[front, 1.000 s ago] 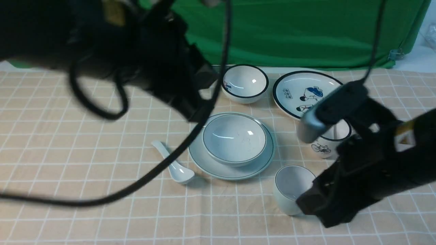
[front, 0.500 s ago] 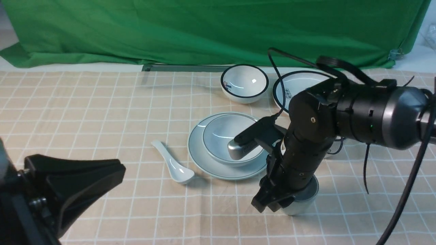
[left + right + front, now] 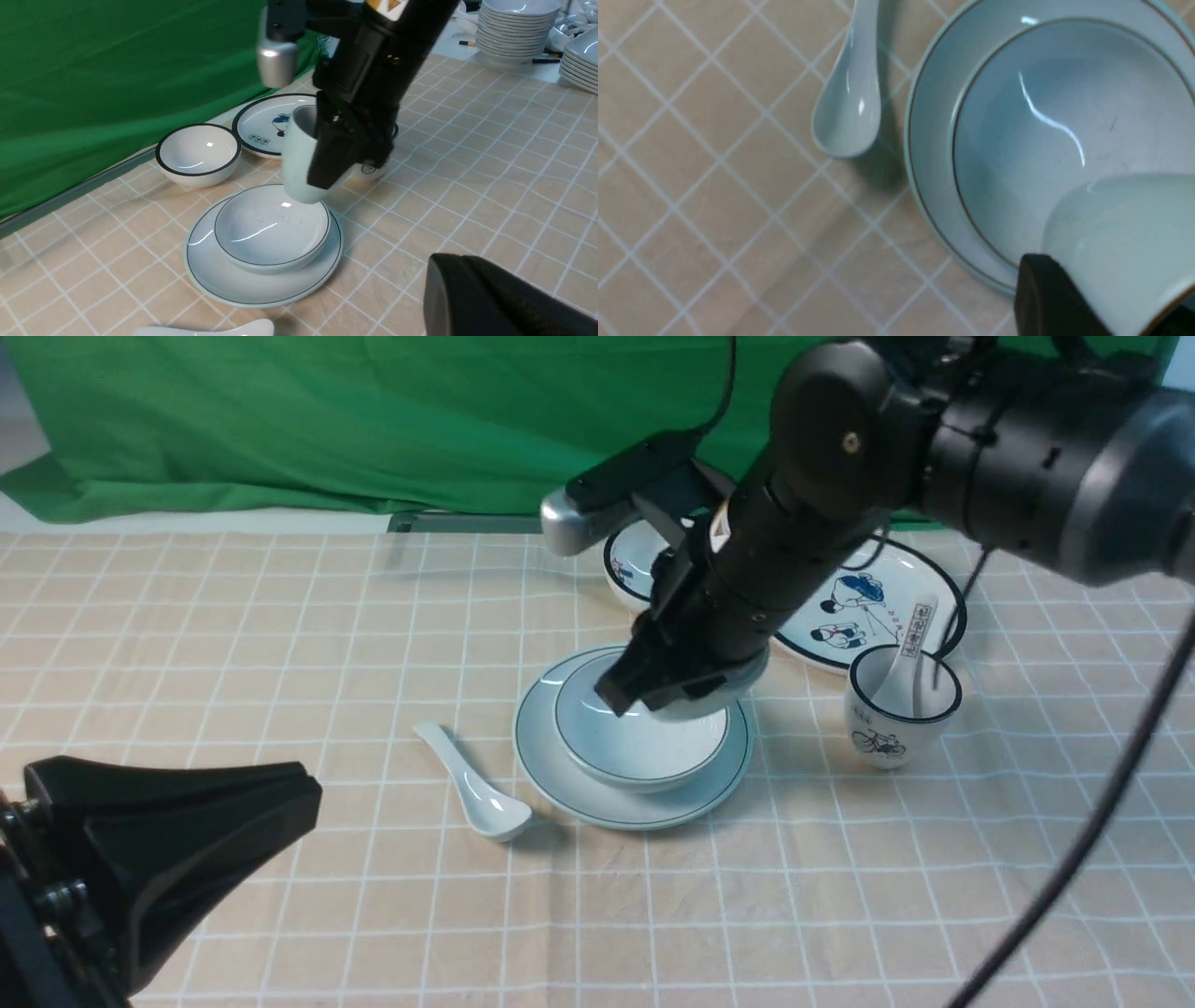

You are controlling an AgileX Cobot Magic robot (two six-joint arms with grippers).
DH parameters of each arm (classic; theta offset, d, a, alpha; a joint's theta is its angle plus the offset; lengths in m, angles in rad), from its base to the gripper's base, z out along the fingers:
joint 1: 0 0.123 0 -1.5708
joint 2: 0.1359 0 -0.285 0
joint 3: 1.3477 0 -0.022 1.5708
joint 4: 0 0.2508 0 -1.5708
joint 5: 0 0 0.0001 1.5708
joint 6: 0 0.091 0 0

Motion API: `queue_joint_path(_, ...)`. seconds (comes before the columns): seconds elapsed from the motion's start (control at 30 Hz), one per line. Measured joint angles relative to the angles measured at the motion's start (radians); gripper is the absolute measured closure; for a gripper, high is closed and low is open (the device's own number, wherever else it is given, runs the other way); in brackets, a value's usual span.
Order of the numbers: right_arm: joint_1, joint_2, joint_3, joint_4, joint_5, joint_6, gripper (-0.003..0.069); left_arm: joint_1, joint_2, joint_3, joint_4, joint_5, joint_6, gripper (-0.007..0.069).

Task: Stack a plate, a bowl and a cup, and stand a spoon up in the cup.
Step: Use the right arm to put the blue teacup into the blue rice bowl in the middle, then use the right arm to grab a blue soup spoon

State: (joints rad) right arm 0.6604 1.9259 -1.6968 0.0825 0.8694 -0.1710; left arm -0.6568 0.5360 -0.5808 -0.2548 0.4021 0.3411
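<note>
The plain pale blue-green bowl sits in the plain plate at the table's middle. My right gripper is shut on the plain pale blue-green cup and holds it upright just above the bowl's far right side. The cup clears the bowl by a small gap. The right wrist view shows the cup over the bowl. The plain white spoon lies on the cloth left of the plate. My left gripper is held high at the front left, only one finger showing.
A white black-rimmed bowl and a cartoon plate stand at the back. A bicycle cup holding a printed spoon stands right of the plate. Green cloth hangs behind. Stacks of dishes lie beyond the table.
My right gripper took the cup from the front right of the table, lifted it and carried it left and back over the bowl. The left arm drew back to the front left.
</note>
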Motion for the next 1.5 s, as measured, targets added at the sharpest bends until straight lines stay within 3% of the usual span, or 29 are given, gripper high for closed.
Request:
queue_joint_path(0.2,-0.006,0.211,-0.164,0.006,0.062,-0.006,0.0579,0.000,0.000,0.000,0.000,0.000,0.000,0.0624)
queue_joint_path(0.4,-0.011,0.268,-0.224,-0.006,0.093,-0.002,0.0555,0.000,0.000,0.000,0.000,0.000,0.000,0.0624)
queue_joint_path(0.53,-0.011,0.269,-0.228,-0.006,0.094,0.010,0.0463,0.000,0.000,0.000,0.000,0.004,0.000,0.0624)
queue_joint_path(0.57,-0.011,0.269,-0.230,-0.006,0.097,0.020,0.0371,0.000,0.000,0.000,0.000,0.012,0.000,0.0624)
queue_joint_path(0.63,-0.011,0.268,-0.230,-0.006,0.104,0.024,0.0282,0.000,0.000,0.000,0.000,0.023,0.000,0.0624)
queue_joint_path(0.77,-0.011,0.253,-0.230,-0.006,0.111,0.040,0.0202,0.000,0.000,0.000,0.020,0.040,-0.011,0.0624)
queue_joint_path(0.8,-0.011,0.233,-0.239,-0.006,0.122,0.049,0.0189,0.000,-0.001,-0.005,0.063,0.060,-0.059,0.0624)
queue_joint_path(0.97,0.013,0.129,-0.303,-0.006,0.168,0.075,0.0251,0.000,-0.002,-0.077,0.378,0.223,-0.382,0.0624)
queue_joint_path(1.07,0.074,0.087,-0.320,0.006,0.174,0.053,0.0326,0.000,-0.006,-0.098,0.506,0.313,-0.488,0.0624)
queue_joint_path(1.17,0.149,0.130,-0.322,0.024,0.130,0.036,0.0327,0.000,-0.013,-0.100,0.521,0.346,-0.522,0.0624)
queue_joint_path(1.27,0.183,0.211,-0.322,0.029,0.053,0.027,0.0277,0.000,-0.024,-0.100,0.514,0.352,-0.528,0.0624)
queue_joint_path(1.37,0.186,0.312,-0.322,0.026,-0.039,0.025,0.0221,0.000,-0.037,-0.101,0.512,0.353,-0.529,0.0624)
queue_joint_path(1.5,0.168,0.395,-0.333,0.023,-0.111,0.025,0.0209,0.000,-0.043,-0.101,0.507,0.354,-0.529,0.0624)
